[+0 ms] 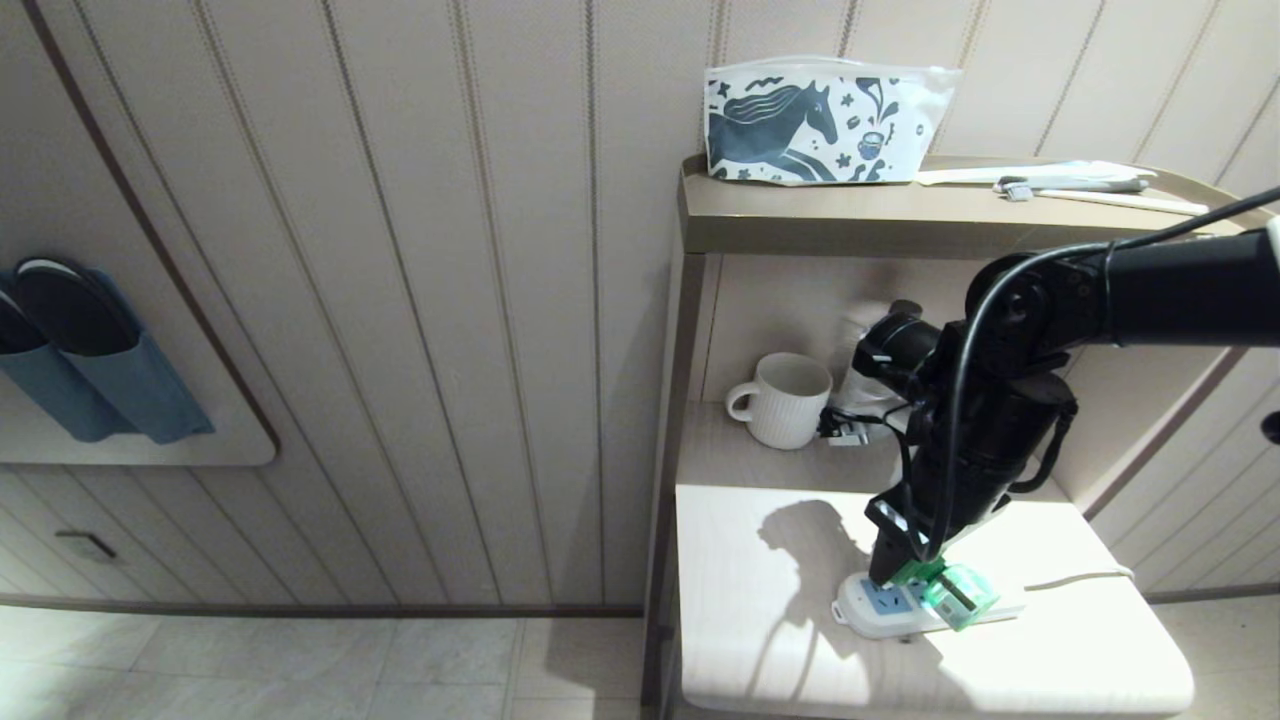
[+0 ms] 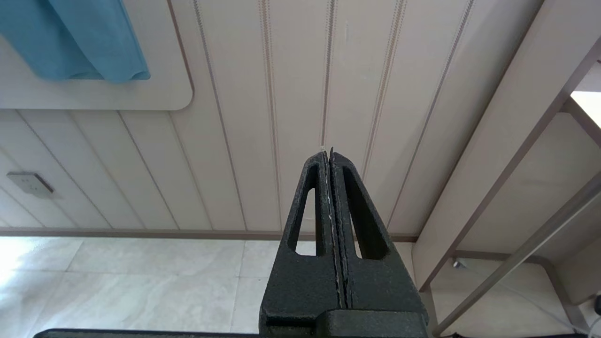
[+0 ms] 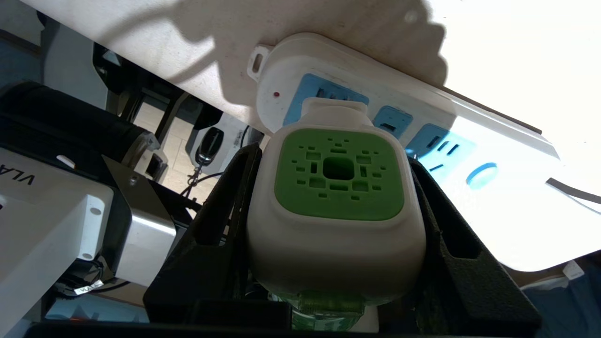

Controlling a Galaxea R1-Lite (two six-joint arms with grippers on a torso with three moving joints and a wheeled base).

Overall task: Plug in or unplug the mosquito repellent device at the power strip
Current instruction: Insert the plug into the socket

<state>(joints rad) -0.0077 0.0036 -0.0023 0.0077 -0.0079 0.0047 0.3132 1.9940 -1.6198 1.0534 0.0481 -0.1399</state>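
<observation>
Left gripper (image 2: 331, 159) parked out of the head view, fingers pressed flat together with nothing between them, pointing toward a panelled wall (image 2: 300, 94) above a tiled floor (image 2: 141, 281); blue fabric (image 2: 89, 37) hangs on the wall at one corner of that wrist view. Head view, from the left: two dark slippers in a blue wall pocket (image 1: 100, 370), then the ribbed wall, then a bedside shelf unit. On its top ledge a white pouch with a dark horse print (image 1: 820, 120). On the inner shelf a white ribbed mug (image 1: 785, 398). Right gripper (image 1: 915, 570) reaches down over the lower table top (image 1: 760, 640), clamped on the mosquito repellent device (image 1: 950, 592), one black finger (image 3: 220, 225) on each side of its white head; green vented patch faces the wrist camera. Device is at the power strip (image 1: 880, 605), which lies flat on the table top near the front edge, its cord trailing right. Device's plug end sits against the first light-blue socket face, beside the strip's rounded end; whether the pins are fully seated cannot be told.
</observation>
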